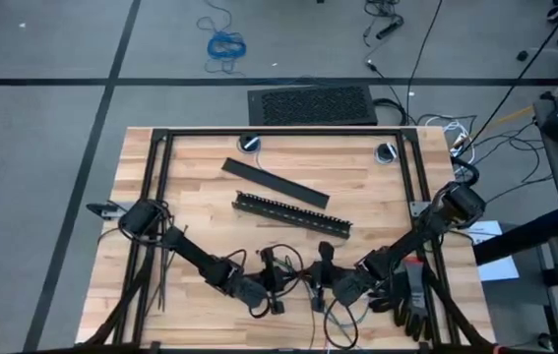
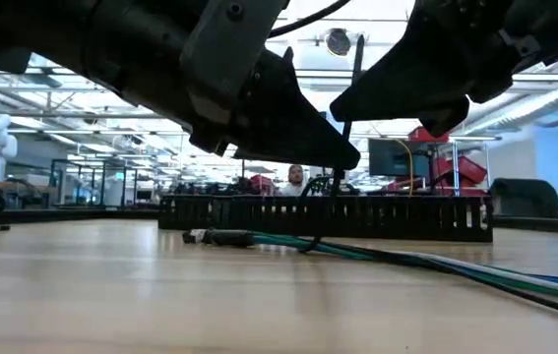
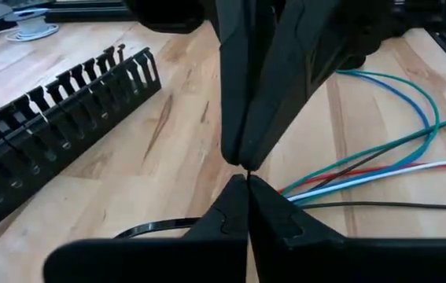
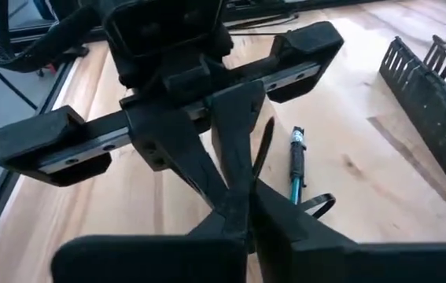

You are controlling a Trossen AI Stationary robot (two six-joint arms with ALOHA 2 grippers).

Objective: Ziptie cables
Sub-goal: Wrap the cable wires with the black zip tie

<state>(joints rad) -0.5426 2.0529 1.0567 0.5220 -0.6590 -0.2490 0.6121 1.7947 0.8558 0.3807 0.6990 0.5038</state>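
Low in the middle of the high view, the left gripper (image 1: 277, 285) and right gripper (image 1: 320, 285) nearly meet tip to tip. Both are pinched tight on a thin black plastic ziptie (image 4: 263, 144). The thin blue, green and white cables (image 3: 380, 161) lie on the wooden table (image 1: 200, 211) beside them.

Grey floor (image 1: 42, 59) with dark seams, black mat (image 1: 311, 104), bright ceiling lights (image 2: 42, 128).

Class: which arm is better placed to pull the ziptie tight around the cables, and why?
Probably left: the ziptie tail rises beside the shut left gripper, its loop by the cables. The right gripper nearly meets it tip to tip.
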